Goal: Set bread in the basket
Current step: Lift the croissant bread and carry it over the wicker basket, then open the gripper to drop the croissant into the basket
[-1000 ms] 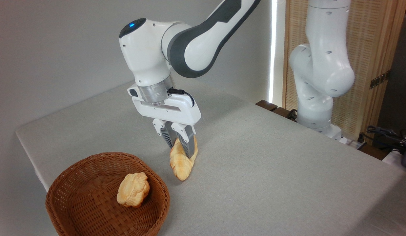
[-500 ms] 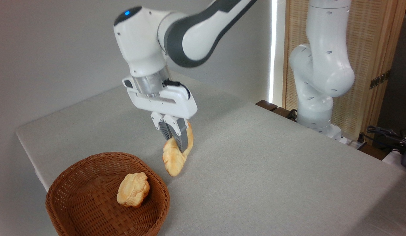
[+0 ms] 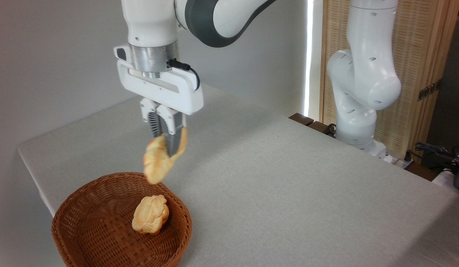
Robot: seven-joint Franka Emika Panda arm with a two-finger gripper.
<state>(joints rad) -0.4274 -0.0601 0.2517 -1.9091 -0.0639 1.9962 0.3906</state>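
Note:
The bread (image 3: pixel 158 164), a long golden braided loaf, hangs tilted in the air with my gripper (image 3: pixel 165 145) shut on its upper part. Its lower tip points down over the far rim of the basket (image 3: pixel 85 230). The basket is a round reddish-brown wicker bowl at the table's front left corner. The loaf's upper end is partly hidden behind my fingers.
A small lumpy golden bun (image 3: pixel 151 215) lies inside the basket, toward its right side. A second white robot arm (image 3: pixel 359 81) stands at the back right beside a slatted wooden screen. Cables lie at the far right edge. The table's left edge runs close to the basket.
My gripper has lifted the bread off the table and carried it up and to the left, from beside the basket to above its far rim.

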